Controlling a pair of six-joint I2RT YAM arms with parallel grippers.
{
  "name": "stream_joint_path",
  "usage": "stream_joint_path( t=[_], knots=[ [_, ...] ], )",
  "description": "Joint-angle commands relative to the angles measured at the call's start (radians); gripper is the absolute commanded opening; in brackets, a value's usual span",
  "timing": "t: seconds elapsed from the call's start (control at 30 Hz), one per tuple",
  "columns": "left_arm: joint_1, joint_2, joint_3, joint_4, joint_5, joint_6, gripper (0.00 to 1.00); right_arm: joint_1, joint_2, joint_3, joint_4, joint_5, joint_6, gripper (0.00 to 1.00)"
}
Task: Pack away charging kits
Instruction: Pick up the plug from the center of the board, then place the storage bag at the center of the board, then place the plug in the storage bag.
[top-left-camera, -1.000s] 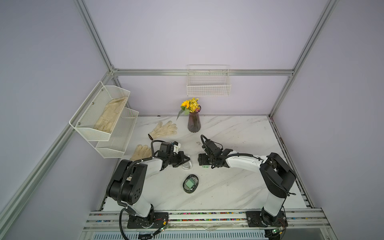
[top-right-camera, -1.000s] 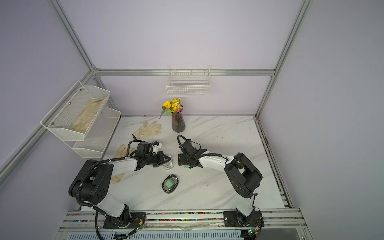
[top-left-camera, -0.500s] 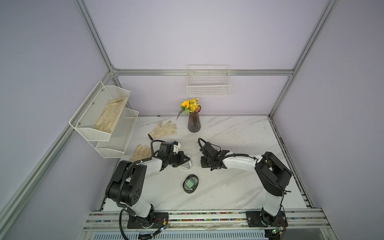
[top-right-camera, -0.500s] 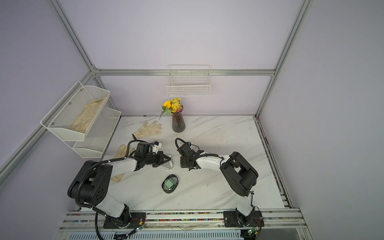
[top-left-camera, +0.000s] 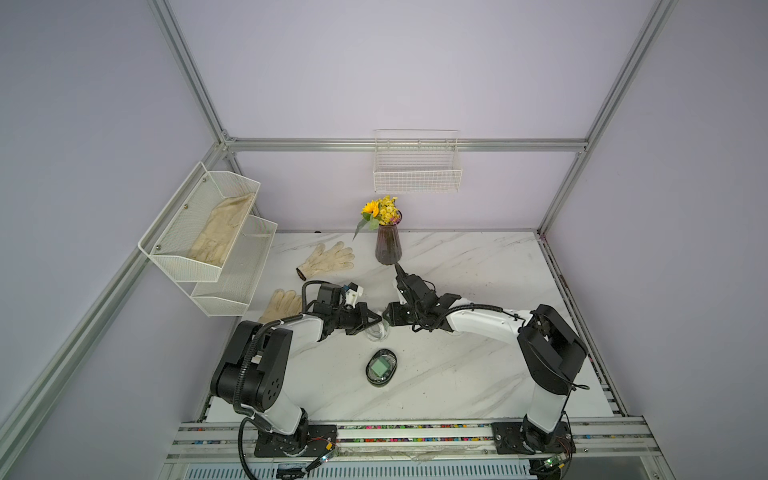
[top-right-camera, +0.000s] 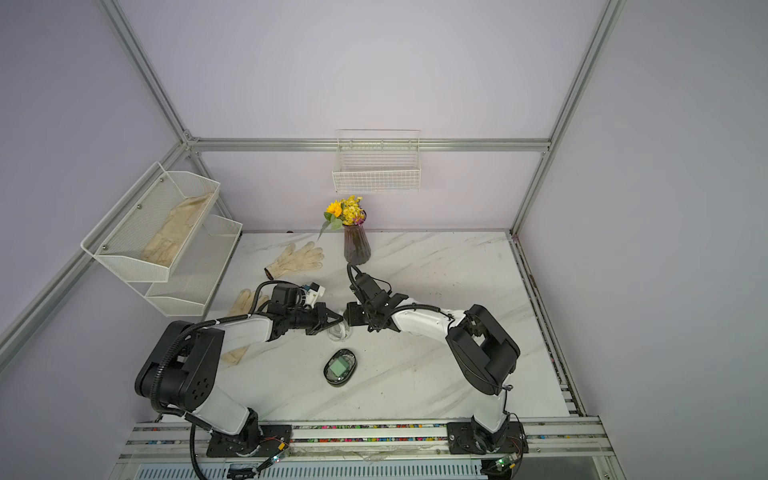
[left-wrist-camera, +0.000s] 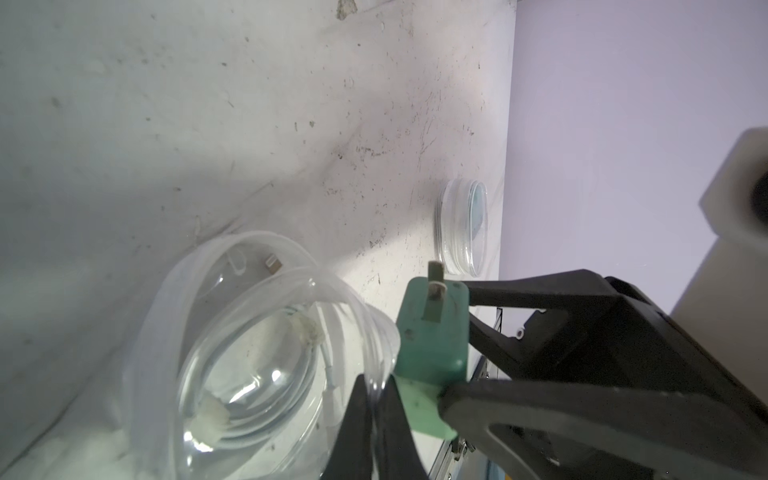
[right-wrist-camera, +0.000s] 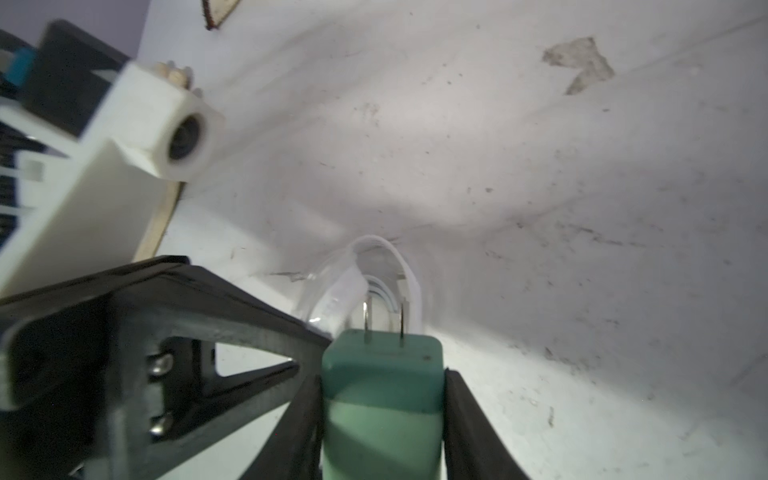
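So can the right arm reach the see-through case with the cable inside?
Probably yes. The right gripper, shut on the green plug, is already right at the open rim of the clear case. The left gripper pinches that rim, and nothing lies between.

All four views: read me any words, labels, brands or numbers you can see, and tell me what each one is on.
No readable text in any view.
Plug: plain green face, no print to make out.
Open case: clear plastic, no label.
Packed case: no label visible.
Front rail: tiny coloured marks, too small to read.
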Motion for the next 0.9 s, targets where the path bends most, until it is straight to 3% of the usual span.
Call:
stream_joint_path(
  t=[0.0, 0.3, 0.43, 0.8, 0.87],
  knots=[
    [0.018, -0.028, 0.037, 0.121, 0.091, -0.029, 0.00, -0.004, 0.059, 0.019, 0.082, -0.119, 0.005, 0.24],
    [0.066, 0.010, -0.121, 0.527, 0.191, -0.215, 0.00, -0.045, 0.110, -0.022, 0.208, -0.246, 0.055, 0.24],
    [0.068, 0.049, -0.138, 0.594, 0.205, -0.250, 0.00, -0.049, 0.131, -0.011, 0.207, -0.246, 0.045, 0.23],
    [0.068, 0.036, -0.169, 0.463, 0.149, -0.180, 0.00, -0.063, 0.156, 0.023, 0.224, -0.256, 0.072, 0.31],
    [0.067, 0.036, -0.177, 0.455, 0.139, -0.177, 0.00, -0.063, 0.167, 0.038, 0.226, -0.270, 0.075, 0.38]
  ],
)
